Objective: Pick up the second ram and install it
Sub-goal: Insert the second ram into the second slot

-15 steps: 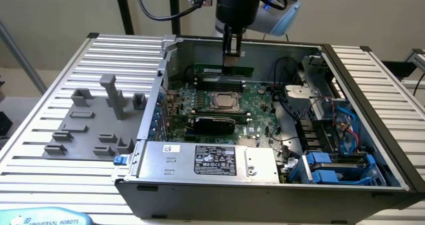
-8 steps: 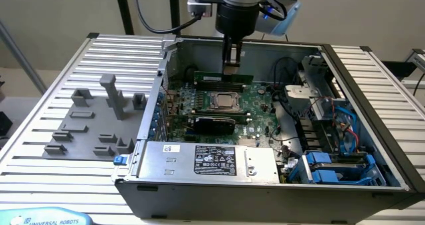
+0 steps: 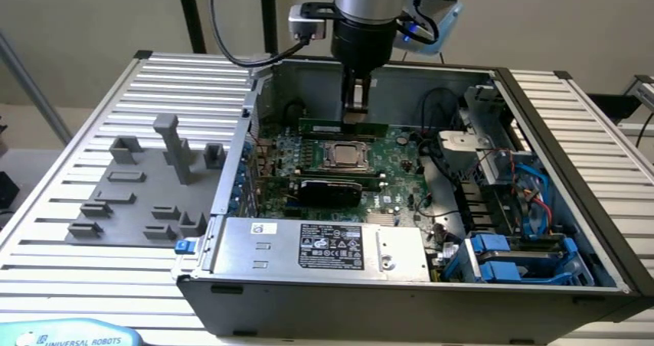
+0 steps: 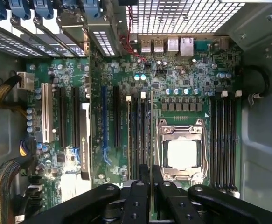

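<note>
In the exterior view my gripper (image 3: 354, 110) reaches down into the open computer case (image 3: 409, 292) and is shut on the second ram (image 3: 325, 123). The ram is a thin green stick, held level and lengthwise well above the memory slots between the CPU socket (image 3: 348, 156) and the dark expansion card. In the wrist view the black fingers (image 4: 136, 198) stand close together. They hang over the dark memory slots (image 4: 140, 135) beside the CPU socket (image 4: 182, 154). The stick shows there only edge-on between the fingers.
A grey plate with holder blocks (image 3: 143, 200) lies on the slatted table at the exterior view's left. Inside the case are the power supply (image 3: 327, 246) at the front, blue drive bays (image 3: 511, 258), cables (image 3: 449, 162) and a dark expansion card (image 4: 83, 140).
</note>
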Controlling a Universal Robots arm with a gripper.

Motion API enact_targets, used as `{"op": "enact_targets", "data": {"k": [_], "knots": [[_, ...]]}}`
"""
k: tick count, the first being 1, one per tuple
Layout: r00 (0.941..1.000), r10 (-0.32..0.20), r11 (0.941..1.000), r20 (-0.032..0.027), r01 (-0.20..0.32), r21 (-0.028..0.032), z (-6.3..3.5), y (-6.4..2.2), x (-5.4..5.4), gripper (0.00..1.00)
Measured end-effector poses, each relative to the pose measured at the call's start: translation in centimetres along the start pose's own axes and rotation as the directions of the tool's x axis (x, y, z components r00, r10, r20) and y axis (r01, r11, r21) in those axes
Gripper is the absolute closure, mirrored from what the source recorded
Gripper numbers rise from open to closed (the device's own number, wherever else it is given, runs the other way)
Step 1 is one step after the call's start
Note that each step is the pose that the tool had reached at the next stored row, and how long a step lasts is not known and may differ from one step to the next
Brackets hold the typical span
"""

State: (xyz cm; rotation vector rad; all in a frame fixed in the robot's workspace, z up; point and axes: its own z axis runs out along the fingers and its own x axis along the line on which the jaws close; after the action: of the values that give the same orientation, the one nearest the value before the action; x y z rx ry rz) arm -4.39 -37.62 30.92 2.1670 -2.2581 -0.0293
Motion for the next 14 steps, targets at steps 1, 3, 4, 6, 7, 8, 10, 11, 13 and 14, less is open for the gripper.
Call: {"op": "enact_targets", "data": {"k": [1, 3, 4, 6, 7, 8, 10, 11, 13, 14], "knots": [[1.0000, 0.000, 1.0000, 0.0003, 0.000, 0.0028, 0.63, -0.05, 0.0, 0.86], [1.0000, 0.000, 1.0000, 0.0006, 0.000, 0.0066, 1.79, -0.13, 0.0, 0.86], [1.0000, 0.000, 1.0000, 0.0006, 0.000, 0.0072, 1.98, -0.14, 0.1, 0.86], [1.0000, 0.000, 1.0000, 0.0007, 0.000, 0.0085, 2.34, -0.15, 0.1, 0.86], [1.0000, 0.000, 1.0000, 0.0008, 0.000, 0.0091, 2.53, -0.15, 0.1, 0.86], [1.0000, 0.000, 1.0000, 0.0008, 0.000, 0.0095, 2.70, -0.16, 0.1, 0.86], [1.0000, 0.000, 1.0000, 0.0007, 0.000, 0.0099, 3.06, -0.17, 0.1, 0.86], [1.0000, 0.000, 0.9999, 0.0008, 0.000, 0.0100, 3.24, -0.17, 0.1, 0.86], [1.0000, 0.000, 0.9999, 0.0008, 0.000, 0.0101, 3.61, -0.18, 0.1, 0.86], [1.0000, 0.001, 0.9999, 0.0008, -0.001, 0.0101, 3.79, -0.18, 0.1, 0.86]]}}
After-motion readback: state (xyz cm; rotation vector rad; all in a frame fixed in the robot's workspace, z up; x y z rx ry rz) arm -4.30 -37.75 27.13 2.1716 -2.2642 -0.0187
